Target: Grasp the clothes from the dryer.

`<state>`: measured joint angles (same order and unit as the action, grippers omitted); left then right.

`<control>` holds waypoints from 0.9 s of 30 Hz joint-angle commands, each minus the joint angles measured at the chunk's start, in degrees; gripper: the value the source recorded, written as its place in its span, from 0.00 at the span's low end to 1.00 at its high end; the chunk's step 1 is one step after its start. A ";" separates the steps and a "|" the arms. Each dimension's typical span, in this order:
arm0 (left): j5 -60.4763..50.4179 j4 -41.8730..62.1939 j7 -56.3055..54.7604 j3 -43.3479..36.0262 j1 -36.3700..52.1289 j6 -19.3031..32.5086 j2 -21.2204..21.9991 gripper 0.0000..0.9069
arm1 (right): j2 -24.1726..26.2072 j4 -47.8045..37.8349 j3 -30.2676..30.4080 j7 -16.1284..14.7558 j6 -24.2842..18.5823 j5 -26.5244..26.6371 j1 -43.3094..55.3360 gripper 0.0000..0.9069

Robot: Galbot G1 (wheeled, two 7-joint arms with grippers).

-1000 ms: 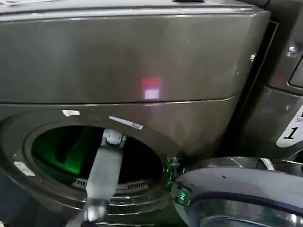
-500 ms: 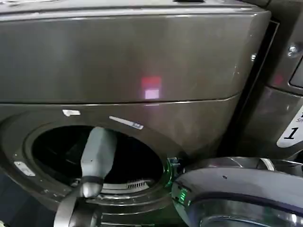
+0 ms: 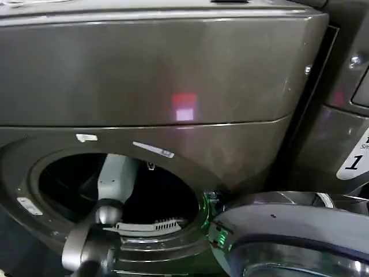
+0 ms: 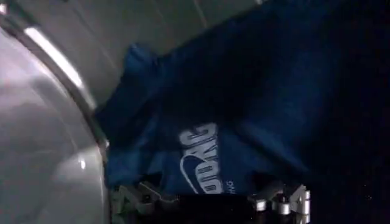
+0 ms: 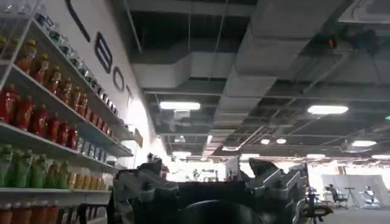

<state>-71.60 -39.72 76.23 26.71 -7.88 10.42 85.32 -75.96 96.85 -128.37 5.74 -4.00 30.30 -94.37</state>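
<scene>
The dryer [image 3: 173, 75] is a dark bronze-grey front-loader, and its round porthole [image 3: 115, 184] stands open. My left arm [image 3: 115, 173] reaches through the porthole into the dark drum. Inside, the clothes [image 4: 244, 97] are a dark navy garment with pale lettering [image 4: 204, 158], heaped against the drum wall. My left gripper [image 4: 210, 204] is open just short of the garment, with the lettered part lying between and ahead of its fingertips. My right gripper [image 5: 207, 189] is open and empty, pointing up at the ceiling away from the dryer.
The grey-rimmed glass door [image 3: 288, 236] hangs open at the lower right, close to the porthole's hinge side. A white "1" label [image 3: 354, 161] shows at the right edge. The drum's metal rim [image 4: 55, 122] runs close beside the left gripper. Shelves of bottles [image 5: 42, 122] line the room.
The green glow in the drum has gone out. My left arm has shifted to the left in the porthole and its elbow joint has come up into view.
</scene>
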 commanded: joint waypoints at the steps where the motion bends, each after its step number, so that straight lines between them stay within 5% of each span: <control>1: 3.27 8.87 0.94 0.92 0.91 -1.31 -0.52 1.00 | -0.03 -0.43 1.34 0.05 -0.35 -0.86 0.58 1.00; 10: 4.63 10.29 0.92 1.20 -0.05 -2.47 -1.75 1.00 | -0.22 -0.20 2.49 0.09 -0.51 -1.21 1.23 1.00; 11: 5.06 10.33 0.92 1.22 -0.09 -2.64 -1.77 0.73 | -0.22 -0.19 2.51 0.10 -0.50 -1.21 1.25 1.00; 12: 5.92 10.66 0.92 1.24 -0.01 -2.72 -1.81 0.23 | -0.25 -0.16 2.49 0.16 -0.48 -1.23 1.21 1.00; 14: 7.21 11.66 0.61 1.44 0.44 -3.53 -1.80 0.20 | -0.34 -0.20 2.40 0.16 -0.56 -1.40 1.14 1.00; 15: 7.27 12.55 0.62 1.92 0.78 -3.25 -1.72 0.03 | -0.32 -0.36 2.44 0.13 -0.78 -1.57 1.12 1.00; 27: 10.77 9.65 0.91 1.21 -0.97 -3.69 -2.41 0.00 | -0.37 0.07 3.28 0.21 -0.54 -1.66 1.35 1.00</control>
<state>-62.89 -29.81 77.21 28.19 -7.93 7.60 82.96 -76.30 96.72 -125.23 5.88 -4.59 28.67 -92.98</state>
